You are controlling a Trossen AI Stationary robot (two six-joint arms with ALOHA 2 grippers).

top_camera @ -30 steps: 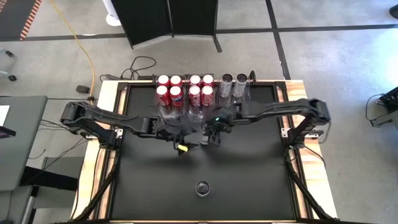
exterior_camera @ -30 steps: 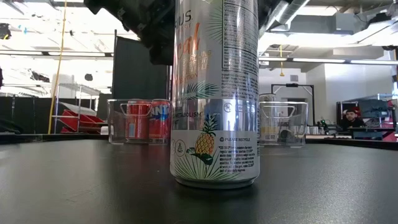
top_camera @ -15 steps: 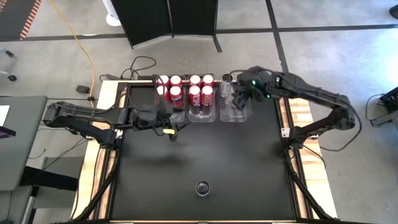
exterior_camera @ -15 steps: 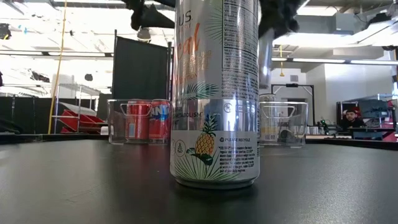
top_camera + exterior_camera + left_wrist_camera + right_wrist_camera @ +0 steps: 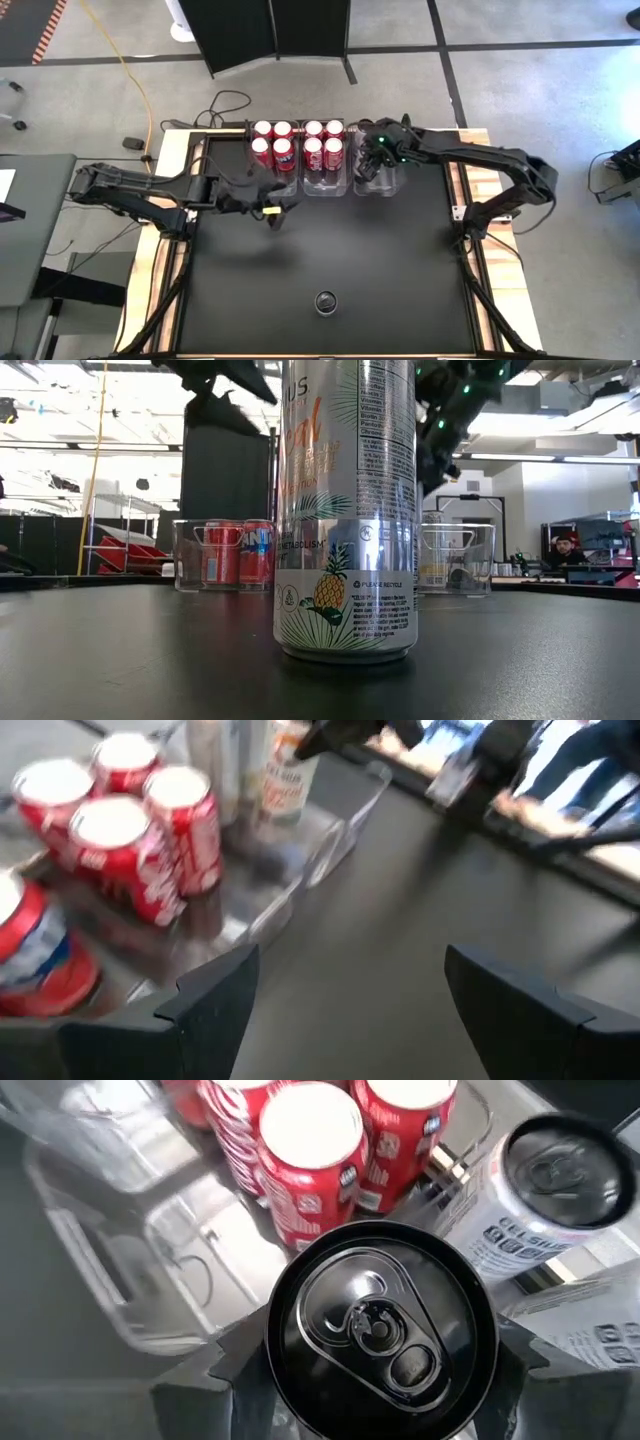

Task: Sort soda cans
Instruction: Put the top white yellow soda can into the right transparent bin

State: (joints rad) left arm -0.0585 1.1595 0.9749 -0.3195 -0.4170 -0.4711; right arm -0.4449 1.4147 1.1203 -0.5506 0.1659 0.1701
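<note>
Right gripper (image 5: 365, 1370) jaws pinch a dark-topped can (image 5: 372, 1330) between them — left gripper (image 5: 350, 1000) jaws spread, empty.

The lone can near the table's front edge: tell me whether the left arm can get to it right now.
Probably yes. The left gripper is open and empty, and only bare black table lies between it and the can. The right gripper is away over the bins.

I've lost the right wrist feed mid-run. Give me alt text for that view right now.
The right gripper holds a silver can with a dark top between its fingers, seen from above and filling the middle of the picture. Beyond it, red cans stand in a clear bin, and a second silver can stands nearby.
</note>
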